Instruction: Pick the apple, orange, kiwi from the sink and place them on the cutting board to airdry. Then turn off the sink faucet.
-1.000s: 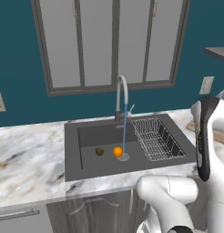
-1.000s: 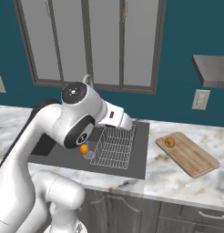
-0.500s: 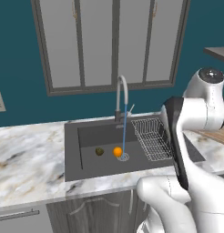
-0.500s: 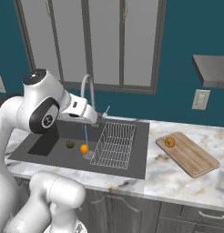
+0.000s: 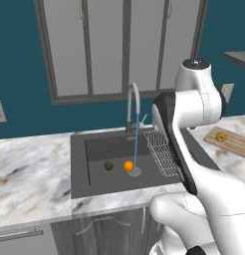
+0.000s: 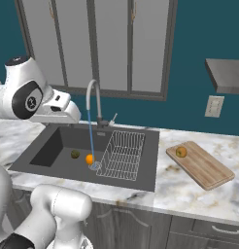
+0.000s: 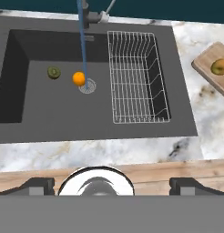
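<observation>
From your left base camera, the white arm (image 5: 191,107) rises high over the right end of the sink (image 5: 97,149), hiding part of the wire rack (image 5: 162,152). The faucet (image 5: 133,107) runs a thin blue stream onto the drain. The orange (image 5: 128,166) lies just beside that stream on the basin floor, with the kiwi (image 5: 109,166) near it on its left. Off to the right, the apple (image 5: 220,136) sits on the cutting board (image 5: 234,142).

From your right base camera, the arm's hand hangs above the sink's left end, well clear of the fruit. The kiwi (image 6: 75,154) and orange (image 6: 89,158) lie close together left of the stream; the apple (image 6: 180,152) rests at the far-left end of the board (image 6: 204,168), on the counter (image 6: 189,192) right of the sink.

From your hand camera, the gripper (image 7: 111,184) looks down on the basin from well above, its two dark fingertips (image 7: 36,185) standing wide apart and holding nothing. The kiwi (image 7: 53,72) and orange (image 7: 78,78) lie left of the rack (image 7: 136,77); the apple (image 7: 220,67) sits on the board at the right edge.
</observation>
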